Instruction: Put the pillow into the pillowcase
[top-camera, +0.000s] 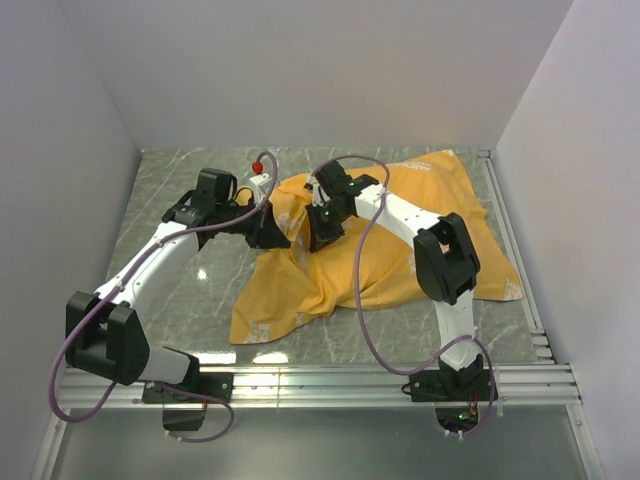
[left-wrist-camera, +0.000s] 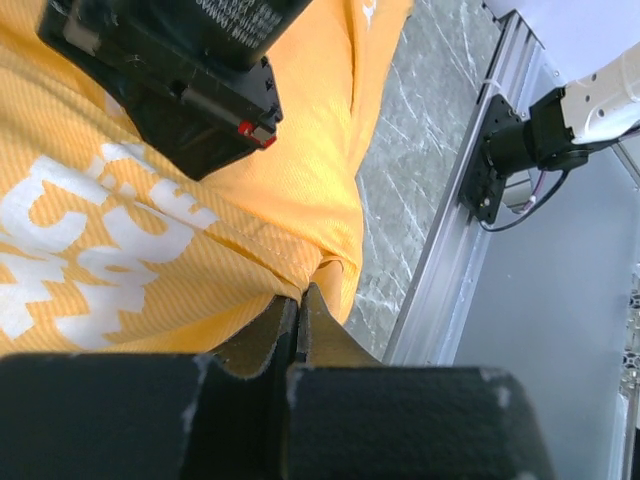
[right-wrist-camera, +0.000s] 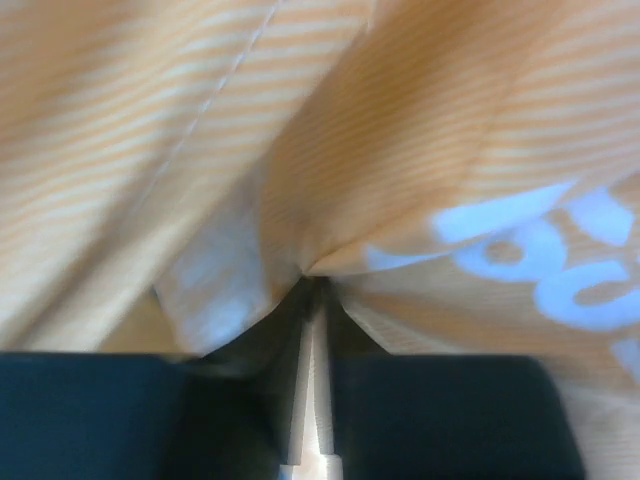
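Observation:
The pillowcase (top-camera: 390, 250) lies orange-yellow side out, rumpled over the middle and right of the table. No blue side shows. The pillow is hidden; I cannot tell where it is. My left gripper (top-camera: 275, 228) is shut on a fold of the pillowcase at its left edge; in the left wrist view the jaws (left-wrist-camera: 300, 300) pinch the orange cloth (left-wrist-camera: 150, 250). My right gripper (top-camera: 322, 232) is shut on the pillowcase close beside the left one; in the right wrist view the jaws (right-wrist-camera: 315, 285) pinch a gathered fold of the cloth (right-wrist-camera: 420, 150). Both hold the cloth raised off the table.
A small red-topped white part is mounted on the left gripper. White walls close the table at the back and sides. A metal rail (top-camera: 320, 380) runs along the near edge, also in the left wrist view (left-wrist-camera: 440, 260).

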